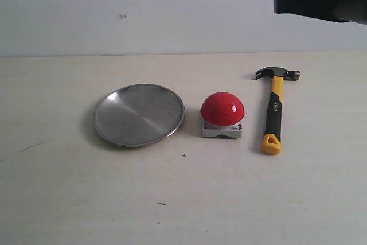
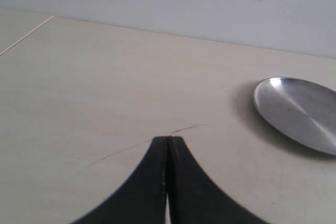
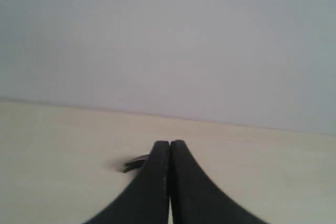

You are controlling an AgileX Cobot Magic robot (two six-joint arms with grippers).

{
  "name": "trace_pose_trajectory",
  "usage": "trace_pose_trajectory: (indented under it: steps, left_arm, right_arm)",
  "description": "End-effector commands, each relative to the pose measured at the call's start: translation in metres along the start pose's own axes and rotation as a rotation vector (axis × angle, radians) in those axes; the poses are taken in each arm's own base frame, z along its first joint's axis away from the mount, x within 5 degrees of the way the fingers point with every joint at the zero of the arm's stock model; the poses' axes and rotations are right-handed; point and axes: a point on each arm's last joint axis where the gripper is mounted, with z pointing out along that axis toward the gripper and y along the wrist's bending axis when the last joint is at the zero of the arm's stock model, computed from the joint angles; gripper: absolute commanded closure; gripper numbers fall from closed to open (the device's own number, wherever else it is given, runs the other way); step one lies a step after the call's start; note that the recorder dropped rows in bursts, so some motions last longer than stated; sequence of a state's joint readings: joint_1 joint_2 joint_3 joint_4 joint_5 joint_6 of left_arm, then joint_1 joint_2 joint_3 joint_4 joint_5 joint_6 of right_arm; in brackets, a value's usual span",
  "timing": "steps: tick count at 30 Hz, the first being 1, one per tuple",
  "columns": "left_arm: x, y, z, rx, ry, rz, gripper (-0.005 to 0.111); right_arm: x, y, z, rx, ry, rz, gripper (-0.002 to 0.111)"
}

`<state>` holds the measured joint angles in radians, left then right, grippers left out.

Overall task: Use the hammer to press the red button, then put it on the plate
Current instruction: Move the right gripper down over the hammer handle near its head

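The left claw [image 2: 168, 140] and right claw [image 3: 169, 143] are each pinched together, empty; the hammer [image 1: 274, 110] lies on the desk [image 1: 229, 199].

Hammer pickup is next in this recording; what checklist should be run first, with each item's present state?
1. Hammer lying free, nothing touching it: ok.
2. Right gripper open for the grasp: not ok, jaws shut.
3. Right gripper lined up over the handle: cannot tell.
4. Button uncovered, apart from hammer and plate: ok.
5. Plate empty: ok.
6. Left gripper away from the hammer: ok.
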<state>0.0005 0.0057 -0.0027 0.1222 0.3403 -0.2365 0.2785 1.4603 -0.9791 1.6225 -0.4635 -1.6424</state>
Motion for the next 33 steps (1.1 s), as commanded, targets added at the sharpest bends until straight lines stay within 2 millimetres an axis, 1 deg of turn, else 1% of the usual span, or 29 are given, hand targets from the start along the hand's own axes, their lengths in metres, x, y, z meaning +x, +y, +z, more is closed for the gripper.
trace_pose_trajectory:
  steps: [1,3,5,6,8,10,12,14,17,19,20,21,22,24,25,27,29,30,32,33]
  left_arm:
    - [0.0,-0.001,0.0,0.011,-0.007,0.009,0.107]
    - [0.0,-0.001,0.0,0.011,-0.007,0.009,0.107]
    - [0.0,-0.001,0.0,0.011,-0.007,0.009,0.107]
    - [0.0,-0.001,0.0,0.011,-0.007,0.009,0.107]
    - [0.0,0.0,0.0,0.011,-0.007,0.009,0.107]
    - [0.0,0.0,0.0,0.011,-0.007,0.009,0.107]
    - [0.0,0.0,0.0,0.011,-0.007,0.009,0.107]
    - [0.0,0.0,0.0,0.011,-0.007,0.009,0.107]
    - [0.0,0.0,0.0,0.011,-0.007,0.009,0.107]
    - [0.0,0.0,0.0,0.011,-0.007,0.009,0.107]
    - [0.0,0.0,0.0,0.011,-0.007,0.009,0.107]
    - [0.0,0.0,0.0,0.011,-0.007,0.009,0.107]
    - [0.0,0.0,0.0,0.011,-0.007,0.009,0.107]
    - [0.0,0.0,0.0,0.011,-0.007,0.009,0.107]
    - [0.0,0.0,0.0,0.011,-0.007,0.009,0.107]
    - [0.0,0.0,0.0,0.011,-0.007,0.009,0.107]
    - [0.0,0.0,0.0,0.011,-0.007,0.009,0.107]
    - [0.0,0.0,0.0,0.011,-0.007,0.009,0.107]
    - [0.0,0.0,0.0,0.011,-0.007,0.009,0.107]
    - [0.0,0.0,0.0,0.011,-0.007,0.009,0.107]
  right_arm:
    - [0.005,0.009,0.041,0.127,0.125,-0.194,0.108]
    - [0.011,0.009,0.057,0.135,0.157,-0.247,0.108]
    - [0.018,0.011,0.071,0.078,0.177,-0.394,0.108]
    - [0.023,0.013,0.077,0.06,0.184,-0.405,0.108]
    - [0.025,0.012,0.085,0.066,0.15,-0.531,0.108]
    - [0.023,0.017,0.091,0.045,0.086,-0.687,0.108]
    - [0.02,0.024,0.093,-0.003,0.006,-0.849,0.108]
    - [0.017,0.035,0.093,-0.089,-0.088,-1.05,0.108]
    - [0.022,0.05,0.09,-0.28,-0.207,-1.429,0.108]
    - [0.031,0.053,0.088,-0.409,-0.224,-1.635,0.108]
    - [0.038,0.051,0.088,-0.488,-0.198,-1.691,0.108]
    - [0.041,0.048,0.088,-0.523,-0.175,-1.692,0.108]
    - [0.044,0.043,0.089,-0.557,-0.14,-1.665,0.108]
    - [0.051,0.03,0.092,-0.636,-0.019,-1.501,0.108]
    - [0.054,0.022,0.094,-0.662,0.055,-1.389,0.108]
    - [0.055,0.006,0.1,-0.614,0.168,-1.12,0.108]
    - [0.048,-0.017,0.11,-0.449,0.255,-0.663,0.108]
    - [0.044,-0.026,0.113,-0.393,0.279,-0.489,0.108]
    - [0.036,-0.046,0.12,-0.285,0.35,-0.071,0.108]
    - [0.036,-0.051,0.122,-0.249,0.392,0.106,0.108]
